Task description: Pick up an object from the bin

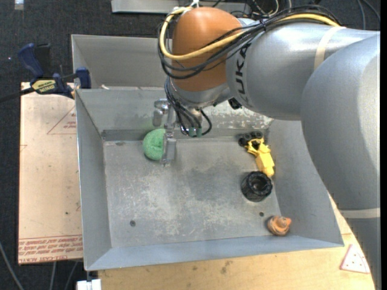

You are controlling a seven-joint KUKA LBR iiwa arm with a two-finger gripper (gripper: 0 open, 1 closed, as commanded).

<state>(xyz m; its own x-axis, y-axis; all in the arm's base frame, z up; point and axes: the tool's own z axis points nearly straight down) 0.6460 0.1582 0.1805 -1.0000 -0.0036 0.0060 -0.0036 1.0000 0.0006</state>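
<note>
Because the arm (314, 77) and its orange wrist cover (202, 47) hang over the back of the grey metal bin (91, 180), much of the far wall and the right-hand slope is hidden. The arm itself is cut off at the right edge of the camera view. Below the cover the jaws stand low in the bin, hard against the right side of a green rounded lump (152, 144), covering that edge of it. Whether the jaws are open or closed cannot be told, nor whether they have the lump between them.

The bin holds four loose things. The green rounded lump lies at the back left of the floor, just where the floor meets the far sloping wall. Well apart from it, on the right side, a yellow toy-like piece (263, 157) with a black end lies near the back. Just in front of it sits a black ring-shaped thing (256, 185); whether the two touch is hard to make out. A small orange piece (279, 225) lies near the front right corner, its shape too small to tell.

The lump is nearly round, a little taller than wide in the view, so it shows no clear long axis and no pointing end. The yellow piece runs from back left to front right.
</note>
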